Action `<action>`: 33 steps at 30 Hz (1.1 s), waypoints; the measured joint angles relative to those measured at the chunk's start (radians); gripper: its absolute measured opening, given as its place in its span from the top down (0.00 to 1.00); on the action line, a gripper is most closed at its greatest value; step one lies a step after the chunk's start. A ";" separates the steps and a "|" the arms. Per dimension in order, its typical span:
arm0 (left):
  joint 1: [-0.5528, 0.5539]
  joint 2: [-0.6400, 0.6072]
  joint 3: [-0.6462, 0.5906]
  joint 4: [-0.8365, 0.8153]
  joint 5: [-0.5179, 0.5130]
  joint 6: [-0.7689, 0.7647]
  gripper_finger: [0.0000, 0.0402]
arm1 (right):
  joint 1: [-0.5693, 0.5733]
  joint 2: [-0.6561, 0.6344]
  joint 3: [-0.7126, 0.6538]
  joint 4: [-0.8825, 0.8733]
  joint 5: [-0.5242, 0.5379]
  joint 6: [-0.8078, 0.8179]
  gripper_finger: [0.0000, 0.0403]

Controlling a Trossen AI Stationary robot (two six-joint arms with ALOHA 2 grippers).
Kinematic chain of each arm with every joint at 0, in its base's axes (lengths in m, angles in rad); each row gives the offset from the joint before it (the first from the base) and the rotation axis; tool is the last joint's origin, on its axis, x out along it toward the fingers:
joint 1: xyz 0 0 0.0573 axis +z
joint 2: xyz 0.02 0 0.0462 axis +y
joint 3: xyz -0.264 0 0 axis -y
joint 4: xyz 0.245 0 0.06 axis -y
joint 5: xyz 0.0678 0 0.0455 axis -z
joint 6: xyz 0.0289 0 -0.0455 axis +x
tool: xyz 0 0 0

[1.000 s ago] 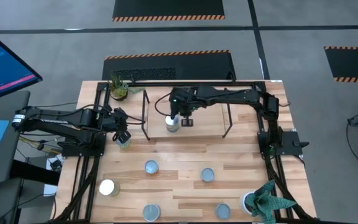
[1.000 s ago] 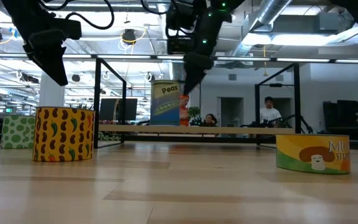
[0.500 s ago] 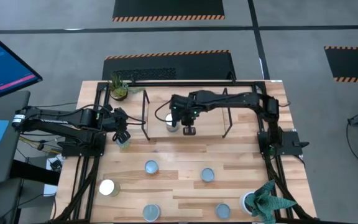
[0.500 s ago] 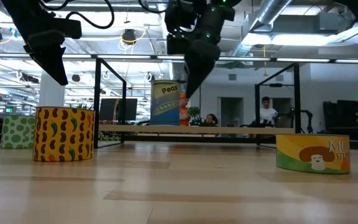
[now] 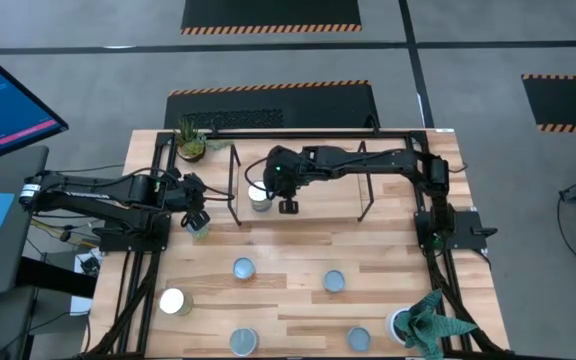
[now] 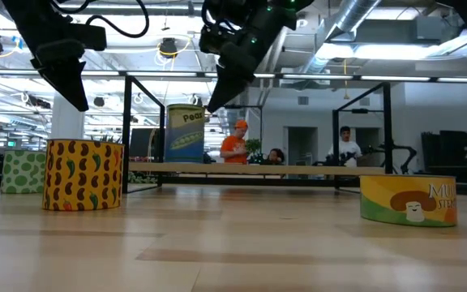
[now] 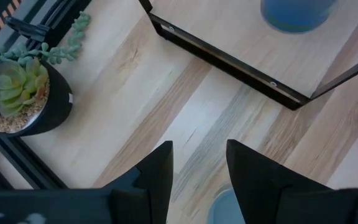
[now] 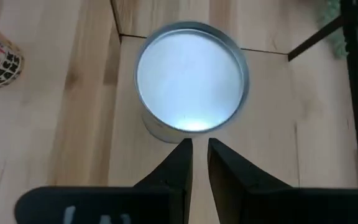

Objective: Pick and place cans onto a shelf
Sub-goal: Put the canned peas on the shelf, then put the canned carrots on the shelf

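Note:
The shelf (image 5: 328,203), black rods with a light wood board, stands at the table's far middle. A "Peas" can (image 5: 259,196) stands upright on the board near its left end; it also shows in the low view (image 6: 184,134) and the right wrist view (image 8: 191,81). My right gripper (image 5: 288,206) is slightly open, just right of this can. My left gripper (image 5: 199,214) is open and hovers over a green can (image 6: 83,174) left of the shelf; the can's top (image 7: 225,208) shows between its fingers. My right gripper pushes the Peas can with the tips of its slightly open fingers (image 8: 185,152). They meet the can's side wall near the top rim (image 6: 207,108), on the side toward the table's right. The fingers slant down from the right. The can stands upright on the shelf board.
Several more cans stand on the near half of the table, among them (image 5: 243,268), (image 5: 335,281) and a white-topped one (image 5: 173,301). Potted plants stand at the far left (image 5: 190,143) and near right (image 5: 423,320). A black frame (image 5: 438,240) edges the table.
My right gripper has moved toward the table's left edge along the shelf. The Peas can has slid left on the board, still upright, and now stands near the shelf's left end.

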 joint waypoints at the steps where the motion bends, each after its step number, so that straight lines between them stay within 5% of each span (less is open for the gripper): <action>1: 0.000 0.000 0.000 0.000 0.002 0.000 0.65 | 0.000 0.000 0.000 -0.007 0.000 0.009 0.81; 7: 0.000 0.000 0.000 0.000 0.006 0.000 0.65 | 0.012 0.000 0.001 -0.126 -0.004 0.058 0.81; 23: 0.000 0.000 0.000 0.000 0.006 -0.001 0.65 | 0.030 0.000 -0.053 0.148 -0.005 0.046 0.81; 33: 0.000 0.000 0.000 0.000 0.007 -0.001 0.65 | 0.048 -0.001 -0.053 0.172 -0.005 0.043 0.81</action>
